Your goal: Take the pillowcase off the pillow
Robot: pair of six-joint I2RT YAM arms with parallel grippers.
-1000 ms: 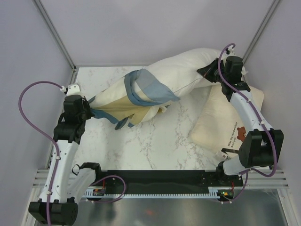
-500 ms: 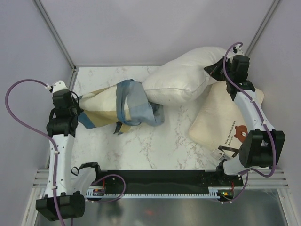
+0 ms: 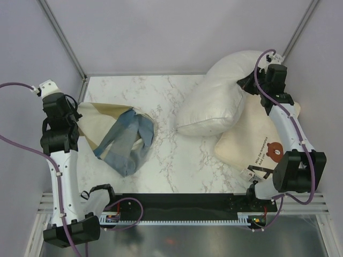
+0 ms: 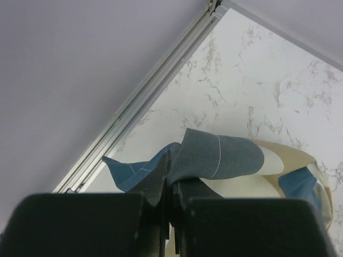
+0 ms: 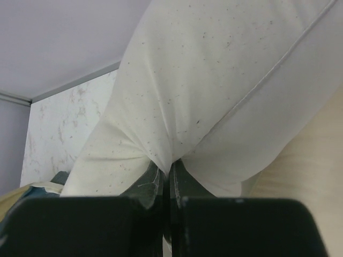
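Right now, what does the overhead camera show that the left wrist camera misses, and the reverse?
Only overhead: the white pillow, out of the pillowcase, held by the right gripper, and a bear-print pillow partly under it. Only the left wrist: up close, the left gripper pinched shut on a blue fold. Both: the pillowcase and the marble table.

1 bear-print pillow: lying right side | white marble table | grey rail: along table edge
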